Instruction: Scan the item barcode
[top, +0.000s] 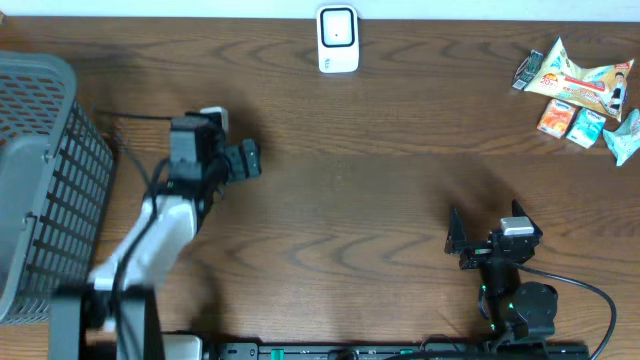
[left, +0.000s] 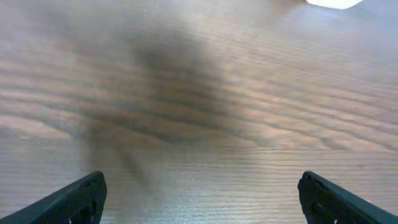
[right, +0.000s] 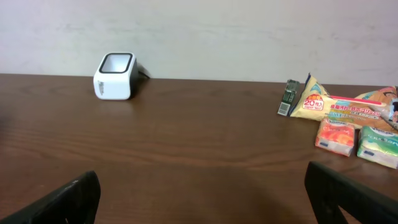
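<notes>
Overhead: basket at 9 o'clock runs off the left edge, its outer side out of frame. Teal packet at 2 o'clock is clipped by the right edge. Left arm is cut off at 7 o'clock.

Left wrist view: scanner is only a blurred white sliver at 1 o'clock. Left gripper shows its fingertips only.

Right wrist view: right gripper is likewise cut off at 6 o'clock. Green box at 3 o'clock is clipped. Small print on the yellow packet is unreadable. Dark green item is too small to identify.
</notes>
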